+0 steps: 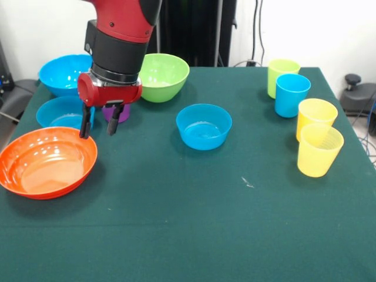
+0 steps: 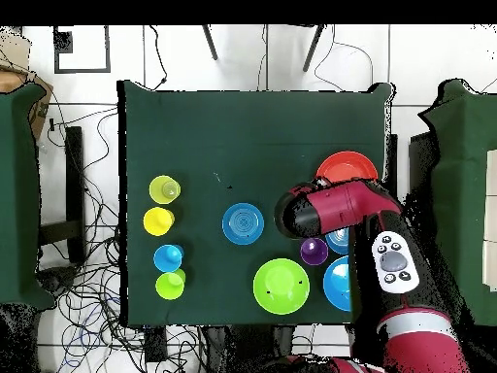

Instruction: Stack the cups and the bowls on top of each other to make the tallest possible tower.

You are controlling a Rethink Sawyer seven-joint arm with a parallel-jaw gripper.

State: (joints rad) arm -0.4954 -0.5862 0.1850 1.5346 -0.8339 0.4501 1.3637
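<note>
The gripper (image 1: 98,122) hangs with fingers spread and empty, above the gap between the orange bowl (image 1: 46,162) and the small blue bowl (image 1: 61,111). The purple cup (image 1: 117,111) stands upright just behind the fingertips, farther from the camera, axis vertical.

Your arm (image 1: 120,26) drops in from the top, red upper shell, black wrist collar below it, then the red gripper body. Wrist is near vertical, tilted slightly. Your gripper (image 1: 99,123) points down at a slant, two dark fingers (image 1: 86,122) parted with a clear gap between them, nothing between the tips. From overhead, the red forearm runs back from the gripper head (image 2: 294,216) toward the bottom edge, a grey control pad (image 2: 393,262) sits on the link behind it, and the head itself hides the fingers.
</note>
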